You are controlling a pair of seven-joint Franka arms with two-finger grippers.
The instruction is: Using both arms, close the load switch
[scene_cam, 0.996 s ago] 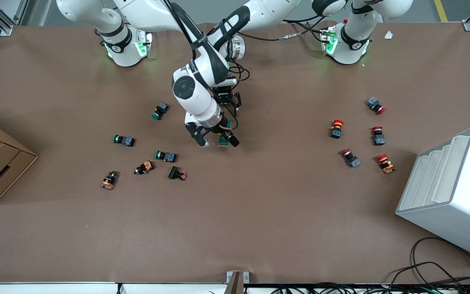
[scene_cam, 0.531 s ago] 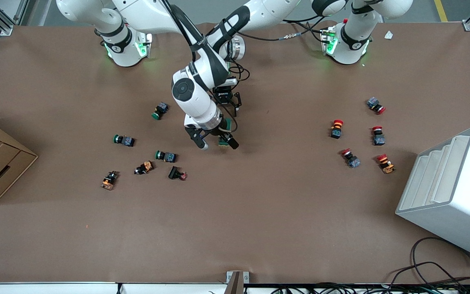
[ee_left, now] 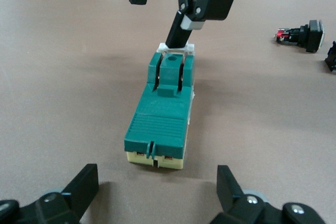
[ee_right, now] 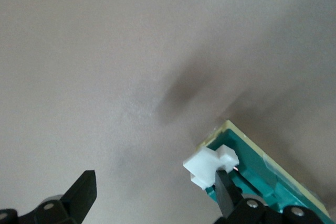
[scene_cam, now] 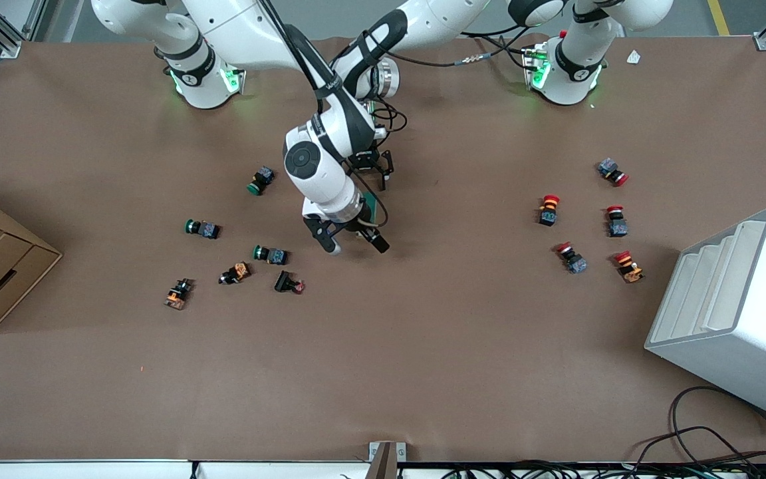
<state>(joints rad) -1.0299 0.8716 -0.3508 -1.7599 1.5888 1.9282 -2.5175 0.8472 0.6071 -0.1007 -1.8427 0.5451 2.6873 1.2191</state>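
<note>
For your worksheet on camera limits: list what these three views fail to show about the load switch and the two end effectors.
- Front view: the load switch is mostly covered by the right arm.
- Left wrist view: the left end effector is cut off by the frame edge.
- Right wrist view: the switch runs off the frame; the right end effector hides part of the white lever.

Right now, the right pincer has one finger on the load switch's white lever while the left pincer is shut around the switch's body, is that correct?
Not quite: the left pincer is open, its fingers apart on either side of the load switch without touching it, as the left wrist view shows. The right pincer does have one finger on the white lever.
</note>
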